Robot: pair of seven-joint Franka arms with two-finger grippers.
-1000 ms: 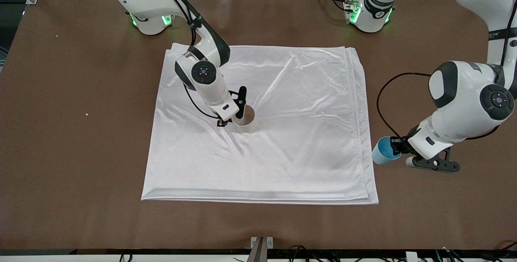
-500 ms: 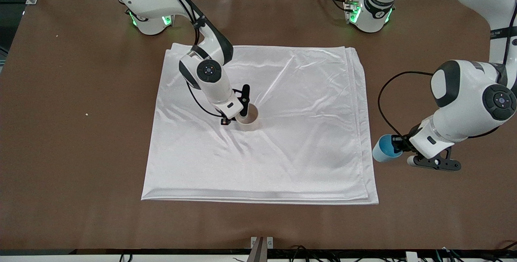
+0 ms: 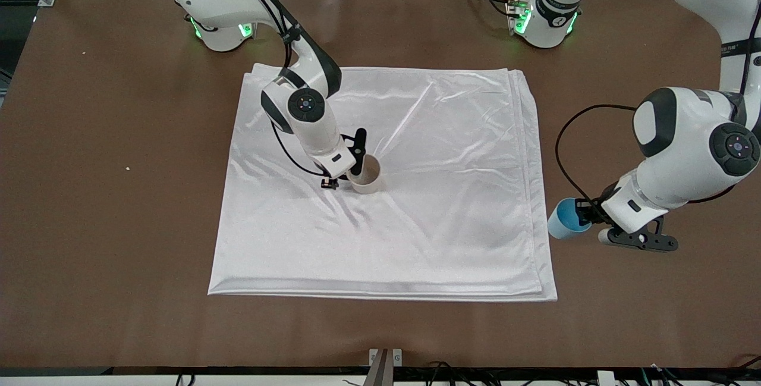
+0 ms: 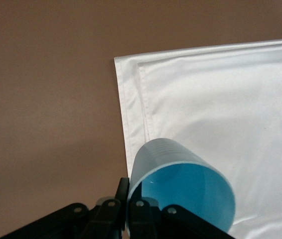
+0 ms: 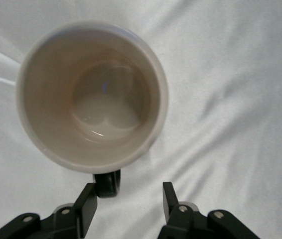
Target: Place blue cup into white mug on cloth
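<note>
Blue cup: front view, clamped in left gripper, held roughly upright over table just off cloth edge at left arm's end; mug upright mid-cloth, well apart. Left wrist: cup mouth faces camera. Right wrist: right gripper fingers parted beside mug handle, holding nothing.

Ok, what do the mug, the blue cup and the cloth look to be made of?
White mug: likely glazed ceramic, with a thick rounded rim and a glossy cream inside that catches the light. Blue cup: probably thin plastic or paper, with a thin wall and fine ridges on the outside; matte. Cloth: satin-like fabric, with a shiny surface, soft wrinkles and folded layers at its edge.
</note>
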